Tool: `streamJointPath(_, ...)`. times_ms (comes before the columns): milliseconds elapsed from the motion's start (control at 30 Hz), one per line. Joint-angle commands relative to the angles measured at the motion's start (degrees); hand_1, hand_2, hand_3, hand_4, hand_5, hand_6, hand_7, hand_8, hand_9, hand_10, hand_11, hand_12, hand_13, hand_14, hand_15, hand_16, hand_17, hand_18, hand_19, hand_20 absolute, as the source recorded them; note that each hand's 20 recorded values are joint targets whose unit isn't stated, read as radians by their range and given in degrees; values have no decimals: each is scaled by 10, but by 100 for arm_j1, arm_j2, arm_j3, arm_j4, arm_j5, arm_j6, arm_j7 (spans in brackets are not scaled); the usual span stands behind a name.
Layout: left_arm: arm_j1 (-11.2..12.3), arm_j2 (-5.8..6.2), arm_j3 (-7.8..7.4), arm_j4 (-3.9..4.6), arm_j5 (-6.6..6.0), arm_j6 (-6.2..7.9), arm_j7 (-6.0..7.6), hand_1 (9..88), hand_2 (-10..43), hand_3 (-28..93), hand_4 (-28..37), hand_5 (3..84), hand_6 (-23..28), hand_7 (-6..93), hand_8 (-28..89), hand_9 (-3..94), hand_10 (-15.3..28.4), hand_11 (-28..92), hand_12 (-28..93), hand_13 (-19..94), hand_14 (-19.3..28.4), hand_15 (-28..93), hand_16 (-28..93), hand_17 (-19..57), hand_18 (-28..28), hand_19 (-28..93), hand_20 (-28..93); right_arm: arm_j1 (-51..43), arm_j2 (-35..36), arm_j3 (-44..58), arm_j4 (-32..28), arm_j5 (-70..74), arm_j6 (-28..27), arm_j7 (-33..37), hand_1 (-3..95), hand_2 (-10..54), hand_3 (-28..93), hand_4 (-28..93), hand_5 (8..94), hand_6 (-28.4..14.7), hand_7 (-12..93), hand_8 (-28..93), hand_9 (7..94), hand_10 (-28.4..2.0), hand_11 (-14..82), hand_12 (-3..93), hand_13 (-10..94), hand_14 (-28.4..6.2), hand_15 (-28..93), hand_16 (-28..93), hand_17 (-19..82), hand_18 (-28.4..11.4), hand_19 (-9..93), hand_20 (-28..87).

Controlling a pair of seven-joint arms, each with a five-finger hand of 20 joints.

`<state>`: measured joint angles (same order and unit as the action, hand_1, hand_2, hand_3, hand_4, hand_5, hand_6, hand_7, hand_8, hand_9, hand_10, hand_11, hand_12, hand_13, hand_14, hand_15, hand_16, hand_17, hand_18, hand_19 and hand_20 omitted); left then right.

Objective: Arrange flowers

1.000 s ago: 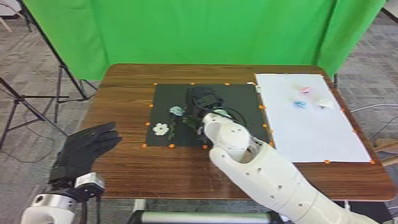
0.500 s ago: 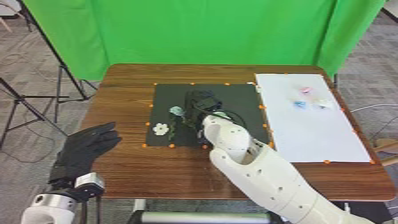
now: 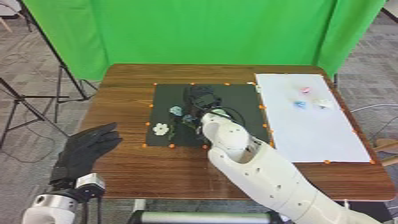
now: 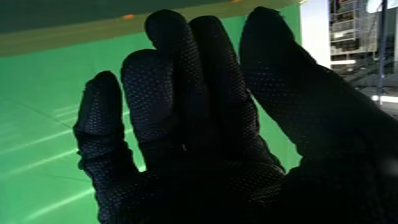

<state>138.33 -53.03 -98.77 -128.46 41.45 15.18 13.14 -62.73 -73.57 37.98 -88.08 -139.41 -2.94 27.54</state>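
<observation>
The robot's black-gloved right hand [image 3: 203, 96] is open, fingers extended, and just to its left on a black rectangular mat [image 3: 242, 92] lies a pale blue, artificial-looking flower [image 3: 175, 110], probably light with soft petals, so best pinched by its slim green stem [image 3: 172, 125].
</observation>
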Motion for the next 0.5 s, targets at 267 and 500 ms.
streamJointPath(267,592,116,-100,-153,-160,276,354,312,53,792,-84,508,160,151,-85,430,231,412,105,315,284,631,-126,-68,227,627,157,569,1269,281,-955,983,-695,-102,364,-95,883,-283,582,-53,195,-133,566,-172,313,163,477,-145,796,210,168,-243,796,413)
streamJointPath(500,522,132,11,-138,-160,281,375,311,54,791,-85,507,160,151,-84,429,231,413,106,314,284,631,-125,-68,227,627,157,314,2261,918,-883,1157,-1074,-439,343,-94,883,-282,554,-55,186,-126,541,-174,279,161,467,-141,808,188,164,-231,791,417)
